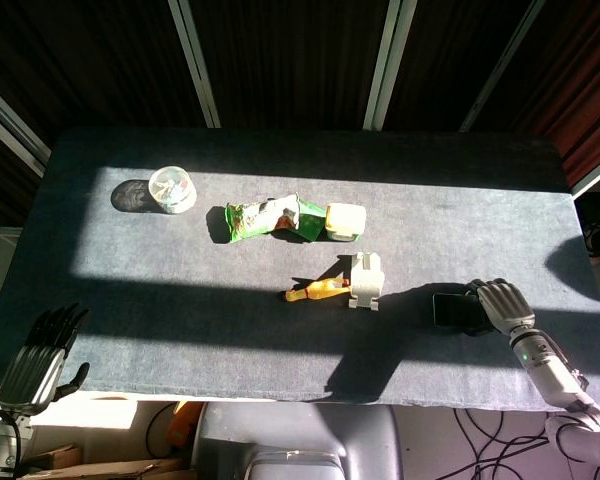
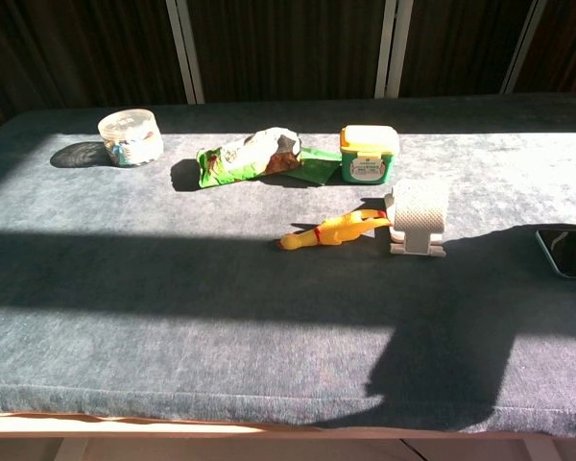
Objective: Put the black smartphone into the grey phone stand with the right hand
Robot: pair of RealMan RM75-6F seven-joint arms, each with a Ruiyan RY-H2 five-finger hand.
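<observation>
The black smartphone [image 1: 448,309] lies flat on the dark table [image 1: 230,330] near its right front edge. It also shows at the right border of the chest view [image 2: 568,254]. My right hand [image 1: 500,302] lies over the phone's right end, fingers curled onto it. The grey phone stand [image 1: 365,281] stands upright a short way left of the phone, and the chest view shows the stand [image 2: 419,220] in sunlight. My left hand [image 1: 42,352] is held above the table's front left corner, fingers apart and holding nothing.
A yellow rubber chicken [image 1: 315,292] lies against the stand's left side. Behind it stand a green and yellow tub [image 1: 344,221] and a crumpled green snack bag [image 1: 265,217]. A clear round container [image 1: 171,189] sits at the far left.
</observation>
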